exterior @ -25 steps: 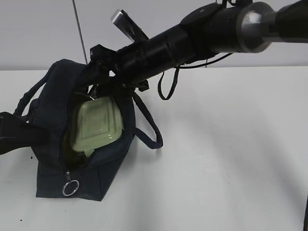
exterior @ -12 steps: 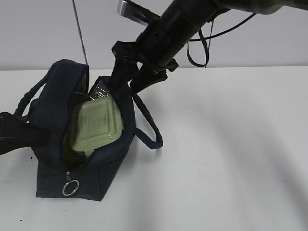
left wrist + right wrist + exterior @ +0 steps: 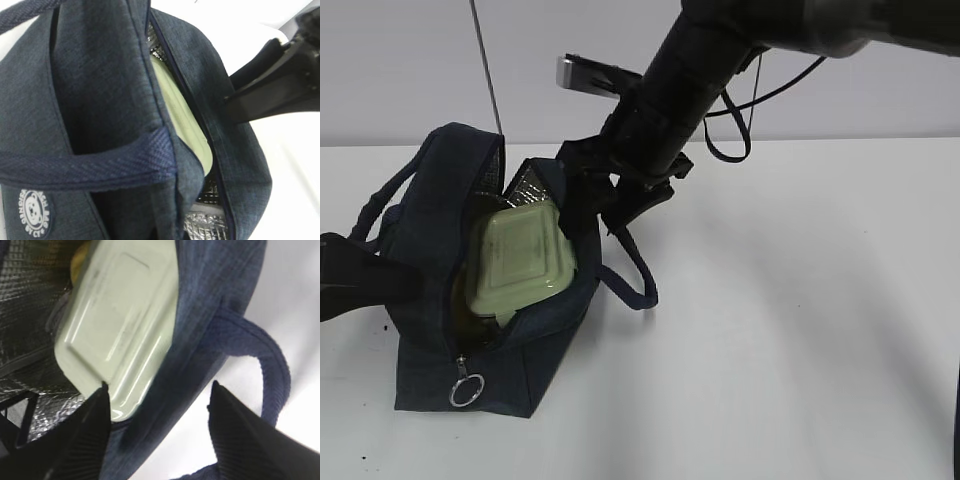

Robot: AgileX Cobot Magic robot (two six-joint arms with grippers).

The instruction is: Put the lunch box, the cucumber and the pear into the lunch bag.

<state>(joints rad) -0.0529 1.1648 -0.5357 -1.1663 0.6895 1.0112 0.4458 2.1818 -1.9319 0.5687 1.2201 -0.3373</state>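
The navy lunch bag (image 3: 480, 370) lies open on the white table. The sage-green lunch box (image 3: 520, 260) sits inside it, lid up; it also shows in the left wrist view (image 3: 180, 115) and the right wrist view (image 3: 120, 330). A yellow bit of the pear (image 3: 77, 260) peeks out beside the box. The cucumber is hidden. My right gripper (image 3: 605, 205) is open, its jaws astride the bag's right wall (image 3: 220, 280), one inside by the box and one outside (image 3: 159, 390). My left gripper (image 3: 360, 275) holds the bag's left side (image 3: 100, 100); its fingers are hidden by fabric.
The bag's right handle (image 3: 635, 270) loops out onto the table (image 3: 800, 330). The zipper's metal ring (image 3: 467, 390) hangs at the bag's near end. A thin rod (image 3: 485, 70) stands behind the bag.
My right arm has swung from lying across the back of the bag to a steeper pose, and its open gripper has come down onto the bag's right wall. The bag and left arm stayed put.
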